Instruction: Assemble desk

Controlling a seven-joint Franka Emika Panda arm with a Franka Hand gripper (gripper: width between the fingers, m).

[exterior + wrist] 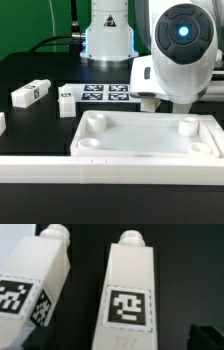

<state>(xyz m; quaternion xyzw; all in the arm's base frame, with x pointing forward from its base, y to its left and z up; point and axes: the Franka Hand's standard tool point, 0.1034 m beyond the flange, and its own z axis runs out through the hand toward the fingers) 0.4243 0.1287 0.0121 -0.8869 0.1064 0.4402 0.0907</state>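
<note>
The white rimmed tabletop (150, 140) lies at the front with round sockets in its corners. Two tagged leg blocks (30, 93) (67, 102) lie on the black table at the exterior view's left. In the wrist view two more tagged leg blocks lie side by side, one in the middle (130, 291) and one beside it (35, 277). My gripper (120, 341) is open, with the middle leg between its dark fingers (205, 336) and a gap on each side. In the exterior view the hand (152, 88) hangs behind the tabletop's far edge and hides its fingers and most of those two legs.
The marker board (105, 95) lies behind the tabletop, next to the hand. A white piece (2, 122) shows at the exterior view's left edge. A long white border bar (110, 168) runs along the front. The arm's base (108, 35) stands at the back.
</note>
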